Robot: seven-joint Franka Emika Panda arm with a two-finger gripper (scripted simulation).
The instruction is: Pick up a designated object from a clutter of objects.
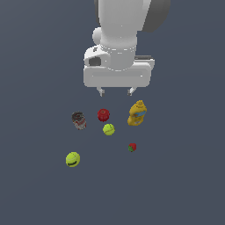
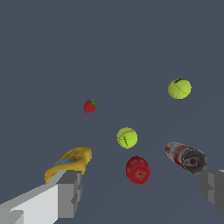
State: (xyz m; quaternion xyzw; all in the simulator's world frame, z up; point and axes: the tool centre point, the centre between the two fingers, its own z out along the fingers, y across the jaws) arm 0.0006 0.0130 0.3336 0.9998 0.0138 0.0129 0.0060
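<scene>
Your gripper (image 1: 115,91) hangs with fingers spread, empty; the strawberry (image 1: 132,147) lies well beyond the fingertips, untouched.

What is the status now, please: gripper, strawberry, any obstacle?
Gripper open, empty, high above clutter. Strawberry on the floor, untouched, apart from the rest. Nearest neighbour: tennis ball; not blocking.

Six small items on the table (image 1: 184,184), counted by kind. One strawberry (image 1: 132,147). Two yellow-green balls: one (image 1: 108,129) nearer the jaws, one (image 1: 73,159) well beyond. One red round thing (image 1: 103,114). One dark can (image 1: 79,119). One yellow bottle (image 1: 137,113).
</scene>
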